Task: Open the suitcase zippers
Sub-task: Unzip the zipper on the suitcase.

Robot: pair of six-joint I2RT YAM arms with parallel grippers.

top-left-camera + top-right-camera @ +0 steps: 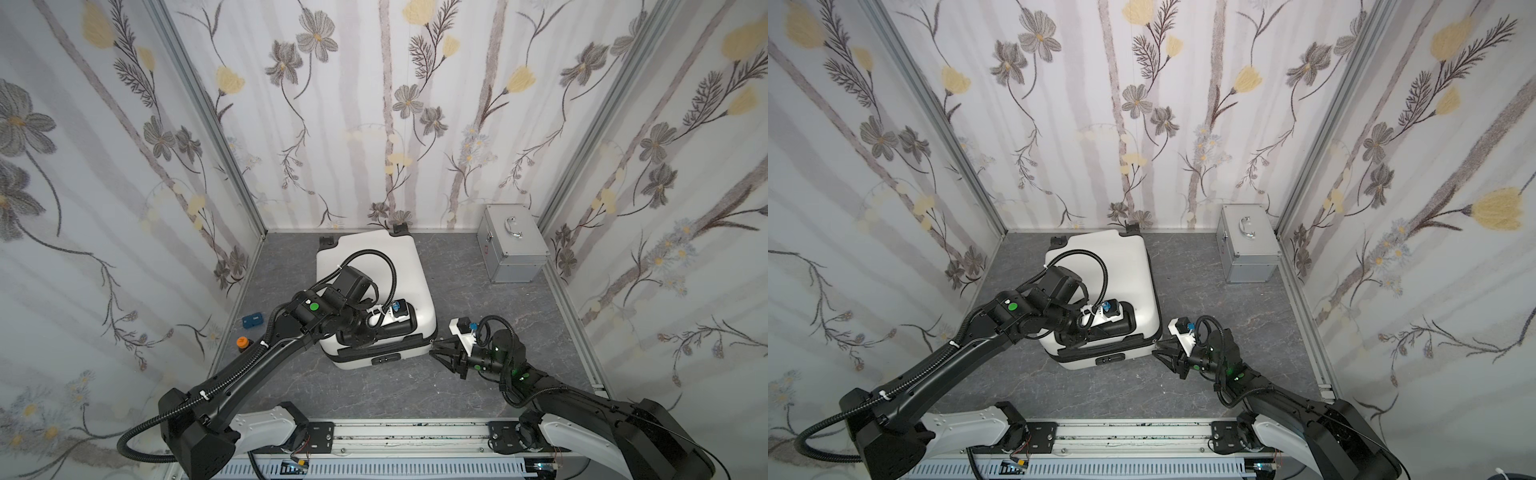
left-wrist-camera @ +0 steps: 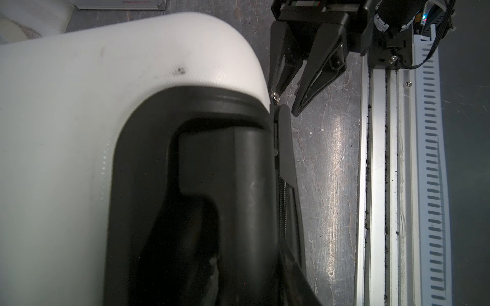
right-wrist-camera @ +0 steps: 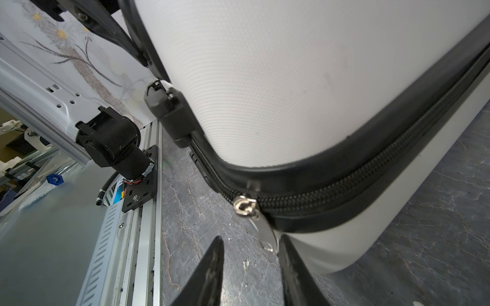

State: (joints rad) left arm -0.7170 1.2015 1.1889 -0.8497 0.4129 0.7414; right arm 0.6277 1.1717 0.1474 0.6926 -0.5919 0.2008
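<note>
By the left wall lie a small blue box (image 1: 252, 320) and an orange-capped item (image 1: 244, 343). The white suitcase (image 1: 374, 257) lies flat on the grey surface (image 1: 374, 386), toward the back. The left tool (image 1: 363, 331) sits in its black handle recess (image 2: 143, 159); I cannot tell whether it grips. At the suitcase's near right corner, the right tool (image 3: 252, 239) stands narrowly apart, with the silver pull (image 3: 266, 234) of the zip band (image 3: 331, 198) between its fingers, unclamped. A silver case (image 1: 513, 249) stands back right.
</note>
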